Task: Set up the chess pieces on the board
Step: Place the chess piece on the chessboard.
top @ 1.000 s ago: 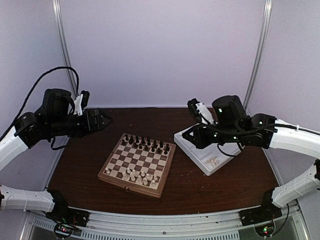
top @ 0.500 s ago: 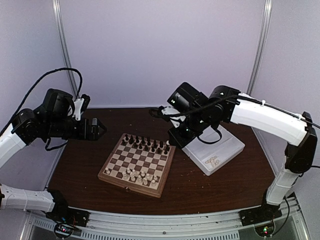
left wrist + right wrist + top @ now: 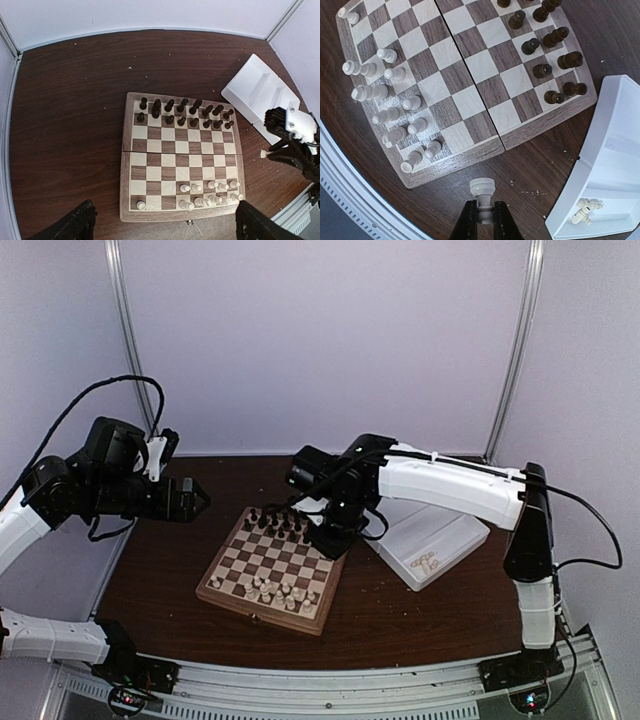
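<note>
A cream chess piece is gripped by the tightly closed right claw, over the desk just beside the board, between it and the white tray. Other cream pieces are stood on the board. The left claw is spread wide, empty.

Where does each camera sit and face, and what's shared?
Top external: above and behind the bases, facing the back wall; left hand, right hand show.
Left wrist: high, looking down on the chessboard; its open fingers at bottom.
Right wrist: low beside the chessboard, looking down; right hand grips a cream chess piece.
Shared: chessboard, white tray.
</note>
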